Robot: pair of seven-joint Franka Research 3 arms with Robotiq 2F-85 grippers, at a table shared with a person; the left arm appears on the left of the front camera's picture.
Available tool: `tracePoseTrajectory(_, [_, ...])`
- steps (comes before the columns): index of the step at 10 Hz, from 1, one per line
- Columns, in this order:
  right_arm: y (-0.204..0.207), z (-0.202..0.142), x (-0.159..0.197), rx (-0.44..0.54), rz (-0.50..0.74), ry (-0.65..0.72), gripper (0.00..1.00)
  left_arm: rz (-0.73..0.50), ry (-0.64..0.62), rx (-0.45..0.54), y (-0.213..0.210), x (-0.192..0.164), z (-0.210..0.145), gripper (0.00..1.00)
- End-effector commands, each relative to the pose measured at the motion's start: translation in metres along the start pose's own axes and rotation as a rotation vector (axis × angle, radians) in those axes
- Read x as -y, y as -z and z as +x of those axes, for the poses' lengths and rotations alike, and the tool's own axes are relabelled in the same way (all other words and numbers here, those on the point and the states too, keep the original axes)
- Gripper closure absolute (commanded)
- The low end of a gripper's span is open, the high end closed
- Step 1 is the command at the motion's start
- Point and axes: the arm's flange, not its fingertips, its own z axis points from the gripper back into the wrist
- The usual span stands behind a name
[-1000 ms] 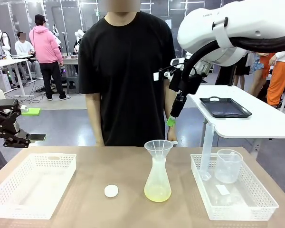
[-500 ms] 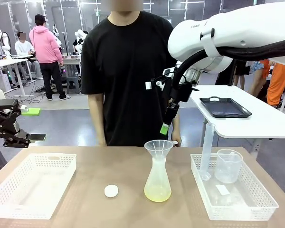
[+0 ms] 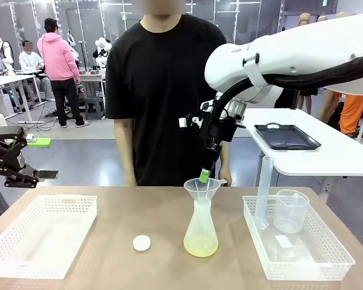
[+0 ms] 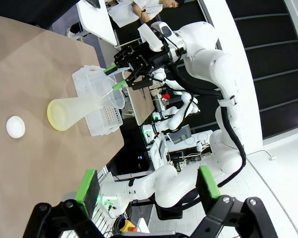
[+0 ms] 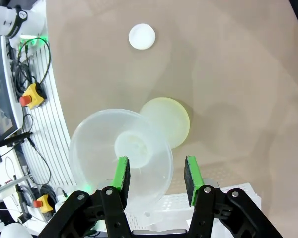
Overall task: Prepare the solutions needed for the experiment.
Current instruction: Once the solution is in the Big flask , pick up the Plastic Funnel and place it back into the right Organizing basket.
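The solutions show as a shallow pale yellow layer [image 3: 200,246] in the bottom of a frosted conical flask [image 3: 201,226] at the table's middle. A clear funnel [image 3: 202,188] sits in its neck. My right gripper [image 3: 204,175] hangs just above the funnel's far rim, jaws partly open with nothing between them. From above, the funnel's rim [image 5: 120,151] lies under the right gripper [image 5: 157,176], with the yellow flask base [image 5: 168,121] beyond. My left gripper [image 3: 17,164] waits open off the table's left edge; its view shows the left gripper [image 4: 148,187] wide open, far from the flask [image 4: 72,113].
A white round cap [image 3: 141,243] lies left of the flask. An empty white basket [image 3: 42,232] stands at the left. The right basket [image 3: 327,254] holds a graduated cylinder [image 3: 264,192] and a clear beaker [image 3: 290,210]. A person in black [image 3: 160,90] stands across the table.
My right arm has swung left and down, bringing its gripper from up beside the person's chest to just above the funnel's rim. The left arm has stayed still.
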Motion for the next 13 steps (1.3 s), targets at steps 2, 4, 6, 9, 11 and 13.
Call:
tracePoseTrajectory(2, [0.006, 0.001, 0.003, -0.075, -0.01, 0.049, 0.44, -0.027, -0.008, 0.009, 0.002, 0.003, 0.002, 0.0])
tracePoseTrajectory(4, [0.01, 0.001, 0.004, -0.068, 0.02, 0.029, 0.44, -0.027, -0.008, 0.009, 0.002, 0.003, 0.002, 0.0])
tracePoseTrajectory(6, [0.012, 0.0, 0.005, -0.075, 0.052, 0.009, 0.44, -0.027, -0.008, 0.009, 0.002, 0.003, 0.002, 0.0])
tracePoseTrajectory(9, [0.014, 0.0, 0.005, -0.088, 0.068, 0.019, 0.7, -0.027, -0.008, 0.009, 0.002, 0.003, 0.002, 0.0])
tracePoseTrajectory(11, [0.015, 0.002, 0.006, -0.088, 0.067, 0.026, 0.76, -0.027, -0.008, 0.009, 0.002, 0.003, 0.002, 0.0])
tracePoseTrajectory(13, [0.016, 0.003, 0.006, -0.088, 0.071, 0.029, 0.93, -0.027, -0.008, 0.009, 0.002, 0.003, 0.002, 0.0])
